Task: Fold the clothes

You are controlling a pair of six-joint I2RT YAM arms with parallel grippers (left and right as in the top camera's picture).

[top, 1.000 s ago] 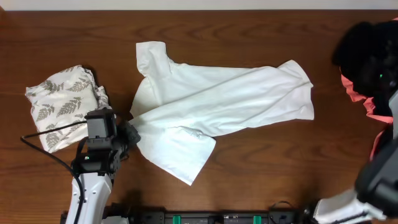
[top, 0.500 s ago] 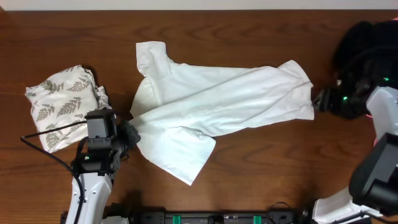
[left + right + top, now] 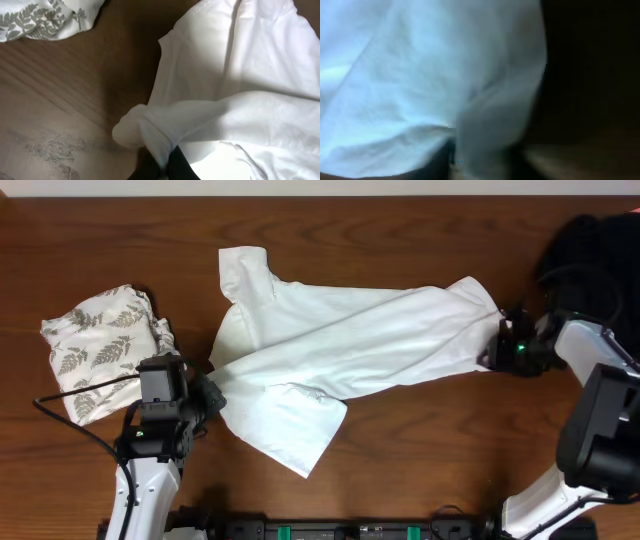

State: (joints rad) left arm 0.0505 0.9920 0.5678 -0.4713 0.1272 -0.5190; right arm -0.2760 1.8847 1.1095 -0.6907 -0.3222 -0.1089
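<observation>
The overhead view shows the whole layout. The white T-shirt (image 3: 360, 345) lies spread across the middle of the wooden table (image 3: 400, 470), long axis running left to right, with one sleeve pointing toward the far edge and a folded flap angled toward the near edge. A crumpled leaf-print garment (image 3: 100, 345) sits at the left, apart from the shirt. A black garment (image 3: 590, 245) is heaped at the far right corner.

The left gripper (image 3: 212, 393) sits at the shirt's left edge, and the right gripper (image 3: 497, 350) at its right edge. The overhead view does not resolve the jaw state of either.

The left wrist view supplies the detail for its own side. The dark fingers (image 3: 182, 167) are closed tight on a bunched roll of white fabric, which is drawn up off the table into a rounded fold. The leaf-print garment shows in this view's upper left corner, with bare wood between it and the shirt.

The right wrist view is blurred and filled mostly with white cloth (image 3: 420, 75), very close to the lens. A fold of it descends toward dark shapes at the lower edge. Whether the right jaws are clamped on the fabric or merely against it cannot be told.
</observation>
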